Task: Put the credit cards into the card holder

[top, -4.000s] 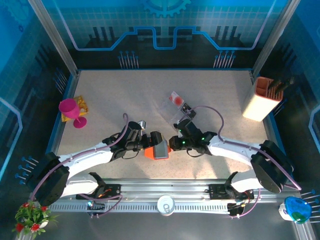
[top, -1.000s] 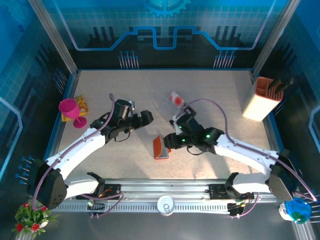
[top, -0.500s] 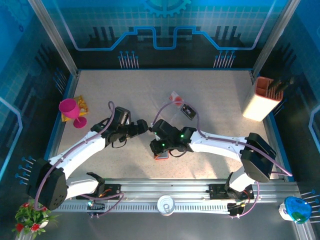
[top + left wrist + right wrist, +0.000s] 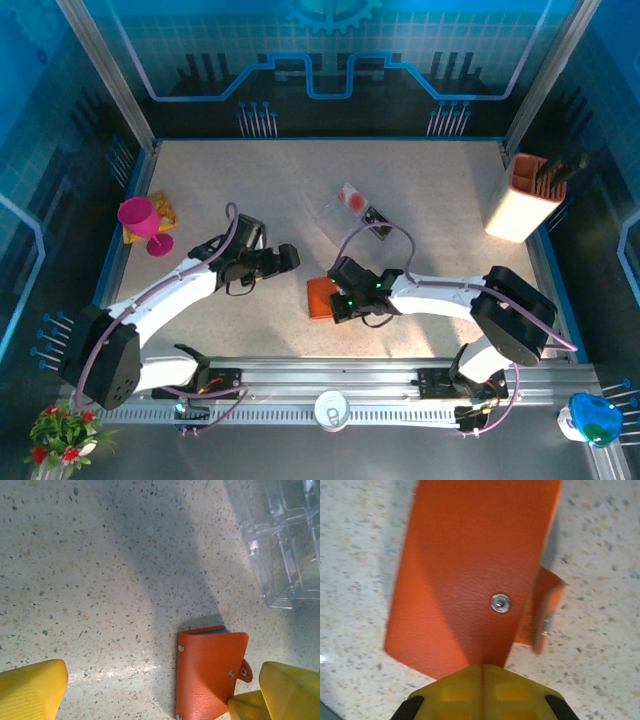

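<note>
The orange-red card holder (image 4: 320, 297) lies flat on the table, folded, its snap tab (image 4: 546, 605) loose at the side. My right gripper (image 4: 346, 301) is shut on the near edge of its cover (image 4: 470, 565). My left gripper (image 4: 287, 257) hangs open above and left of the card holder (image 4: 210, 672), not touching it. A thin blue edge (image 4: 220, 630) peeks from the fold. A white credit card with a red blob (image 4: 350, 198) and a black card (image 4: 376, 222) lie at the clear tray, behind the right arm.
The clear plastic tray (image 4: 285, 540) stands just behind the card holder. A pink goblet (image 4: 140, 218) stands at the left edge and a beige block with dark handles (image 4: 522, 200) at the right. A can (image 4: 332, 408) sits on the front rail.
The card holder, open a second ago, now lies folded. My right gripper swung left over it, then drew back right. My left gripper shifted slightly, still open.
</note>
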Controlling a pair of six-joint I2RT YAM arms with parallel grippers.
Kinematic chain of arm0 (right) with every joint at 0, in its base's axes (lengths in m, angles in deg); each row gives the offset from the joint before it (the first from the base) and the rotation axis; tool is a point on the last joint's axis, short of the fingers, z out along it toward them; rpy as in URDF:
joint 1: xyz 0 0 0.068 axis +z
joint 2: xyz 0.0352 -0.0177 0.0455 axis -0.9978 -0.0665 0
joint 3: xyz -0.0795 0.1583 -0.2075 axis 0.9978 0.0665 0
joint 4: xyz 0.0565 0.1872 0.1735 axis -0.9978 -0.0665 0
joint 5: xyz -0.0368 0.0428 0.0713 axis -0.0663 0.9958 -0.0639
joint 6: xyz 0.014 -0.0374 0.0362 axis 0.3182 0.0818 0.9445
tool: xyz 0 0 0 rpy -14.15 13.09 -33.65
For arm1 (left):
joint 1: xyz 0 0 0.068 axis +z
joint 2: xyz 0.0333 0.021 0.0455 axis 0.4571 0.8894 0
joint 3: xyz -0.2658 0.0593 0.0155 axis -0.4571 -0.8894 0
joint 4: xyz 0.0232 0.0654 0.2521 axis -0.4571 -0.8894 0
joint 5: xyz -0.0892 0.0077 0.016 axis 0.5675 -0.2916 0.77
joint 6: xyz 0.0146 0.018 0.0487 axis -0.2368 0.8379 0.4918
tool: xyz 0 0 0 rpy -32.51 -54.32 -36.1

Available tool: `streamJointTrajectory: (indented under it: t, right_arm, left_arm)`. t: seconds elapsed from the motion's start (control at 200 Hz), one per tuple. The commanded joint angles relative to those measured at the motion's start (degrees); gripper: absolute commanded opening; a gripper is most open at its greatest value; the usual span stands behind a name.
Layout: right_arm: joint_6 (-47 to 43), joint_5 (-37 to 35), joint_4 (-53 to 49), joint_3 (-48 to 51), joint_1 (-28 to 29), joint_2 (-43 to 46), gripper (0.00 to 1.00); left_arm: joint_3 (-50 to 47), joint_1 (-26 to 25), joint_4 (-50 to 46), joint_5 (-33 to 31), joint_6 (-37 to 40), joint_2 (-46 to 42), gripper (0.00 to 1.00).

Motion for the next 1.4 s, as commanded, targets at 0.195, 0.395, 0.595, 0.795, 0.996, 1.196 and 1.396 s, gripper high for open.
streamJointTrajectory:
  t: [0.195,0.395,0.595,0.795,0.996,1.196,1.396]
  right_arm:
    - [2.2,2.6,6.2,4.2,-1.7,1.3,0.0]
    - [2.8,3.5,7.3,5.7,-1.9,1.5,0.0]
    - [3.5,3.6,7.9,6.8,-2.0,2.5,0.0]
    - [3.8,3.7,8.2,7.3,-2.1,3.1,0.0]
    - [3.9,3.9,8.3,7.3,-2.2,2.9,0.0]
    - [4.1,4.3,8.7,7.3,-2.2,2.6,0.0]
    - [3.7,5.5,8.1,5.7,-2.6,2.6,0.0]
  left_arm:
    - [4.4,-7.3,-2.1,-1.4,4.1,7.0,0.99]
    - [5.4,-12.8,-1.2,-5.2,3.9,12.2,0.99]
    - [5.2,-16.4,-0.4,-7.7,3.7,15.3,0.99]
    - [4.1,-17.3,-0.1,-10.0,3.4,16.5,0.99]
    - [3.6,-17.3,-0.1,-11.6,3.6,17.0,0.99]
    - [2.5,-17.3,0.6,-11.4,4.0,17.4,0.99]
    - [1.6,-17.6,0.5,-12.1,4.7,17.7,0.99]
